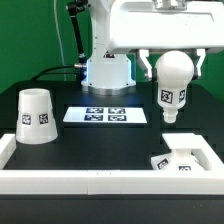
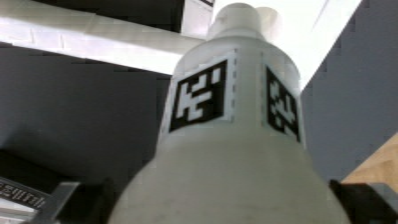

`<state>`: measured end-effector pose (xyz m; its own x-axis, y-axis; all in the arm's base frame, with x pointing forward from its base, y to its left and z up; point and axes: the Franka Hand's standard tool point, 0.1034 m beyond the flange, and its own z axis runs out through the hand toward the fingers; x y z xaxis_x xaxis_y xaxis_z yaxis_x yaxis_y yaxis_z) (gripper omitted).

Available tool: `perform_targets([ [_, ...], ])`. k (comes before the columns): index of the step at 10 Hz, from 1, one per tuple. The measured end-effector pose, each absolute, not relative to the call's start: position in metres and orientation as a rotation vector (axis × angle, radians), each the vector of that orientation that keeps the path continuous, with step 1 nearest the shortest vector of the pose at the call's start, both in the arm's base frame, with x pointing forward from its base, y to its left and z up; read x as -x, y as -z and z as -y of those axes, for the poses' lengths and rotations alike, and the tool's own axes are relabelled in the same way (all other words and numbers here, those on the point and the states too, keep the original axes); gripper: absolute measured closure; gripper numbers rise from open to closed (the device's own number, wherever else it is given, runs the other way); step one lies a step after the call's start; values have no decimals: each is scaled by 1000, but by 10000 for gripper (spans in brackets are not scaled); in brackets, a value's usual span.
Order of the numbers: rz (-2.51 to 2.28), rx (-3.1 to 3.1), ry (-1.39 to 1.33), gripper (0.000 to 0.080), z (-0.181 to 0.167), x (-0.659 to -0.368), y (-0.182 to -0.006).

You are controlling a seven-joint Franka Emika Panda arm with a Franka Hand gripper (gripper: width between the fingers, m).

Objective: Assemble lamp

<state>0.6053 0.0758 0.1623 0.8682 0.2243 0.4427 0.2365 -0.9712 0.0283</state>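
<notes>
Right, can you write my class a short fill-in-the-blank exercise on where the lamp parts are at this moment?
1. The gripper is shut on the ____.
2. That part hangs in the air, neck down, above the lamp's square ____.
3. The shade stands at the exterior view's ____, beside the marker board.

Missing words: bulb; base; left.

The glossy white plastic robot arm [image 1: 105, 40] rises from a rounded column base [image 1: 107, 72] tinged pale blue. Above the base, its boxy white hand [image 1: 174, 70] carries two short fingers [image 1: 147, 66] with dark edges. A thin black cable [image 1: 74, 35] runs beside the base.
</notes>
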Motion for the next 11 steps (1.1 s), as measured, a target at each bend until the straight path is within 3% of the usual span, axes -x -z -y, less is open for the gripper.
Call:
perform_targets([
  [4,388,2999,735,220,-80,-621,-172],
  [9,395,3002,731,220,-79,-626,-165],
  [11,408,2989,814,220,-87,-620,-155],
])
